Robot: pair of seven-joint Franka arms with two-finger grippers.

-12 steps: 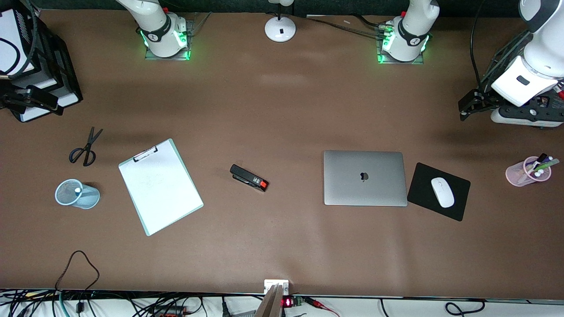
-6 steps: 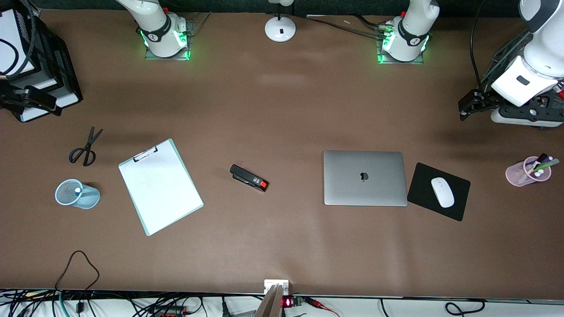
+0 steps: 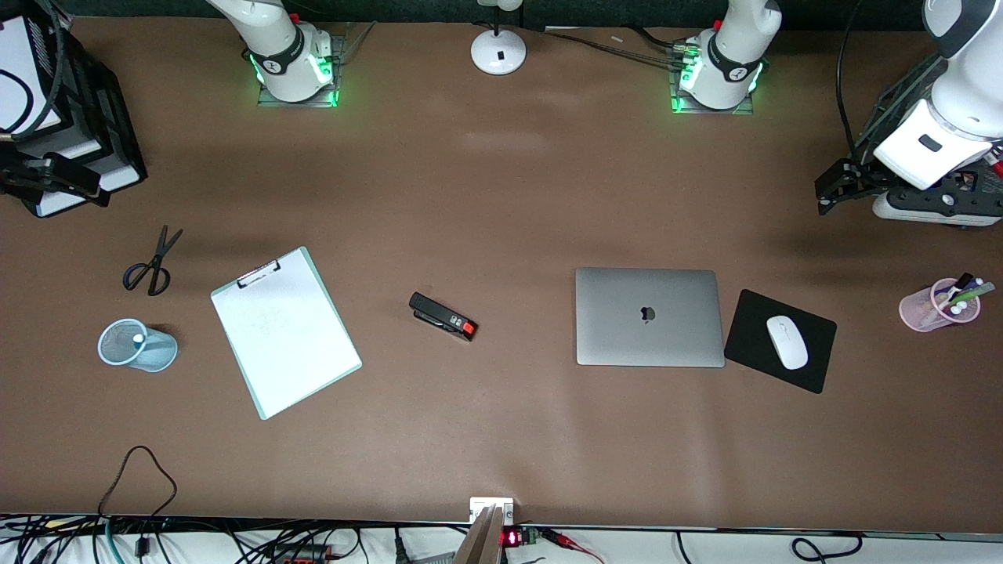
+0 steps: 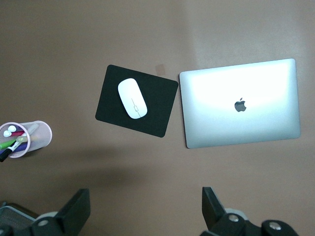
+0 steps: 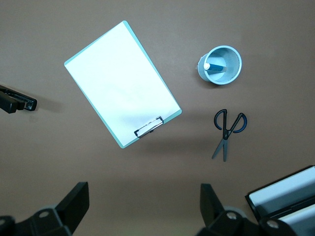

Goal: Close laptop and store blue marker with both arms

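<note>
The silver-grey laptop point(image 3: 649, 316) lies shut on the brown table, lid up with the dark apple logo showing; it also shows in the left wrist view point(image 4: 240, 103). The blue marker point(image 5: 214, 68) stands in a pale blue mesh cup point(image 3: 137, 345) toward the right arm's end, white end up. My left gripper point(image 4: 146, 211) is open and empty, high over bare table toward the left arm's end. My right gripper point(image 5: 145, 209) is open and empty, high over bare table near the clipboard and scissors.
A white clipboard point(image 3: 285, 332), black scissors point(image 3: 153, 265) and a black stapler point(image 3: 443, 316) lie on the table. A white mouse point(image 3: 787, 341) sits on a black mouse pad point(image 3: 752, 329) beside the laptop. A pink cup point(image 3: 932, 307) holds coloured markers.
</note>
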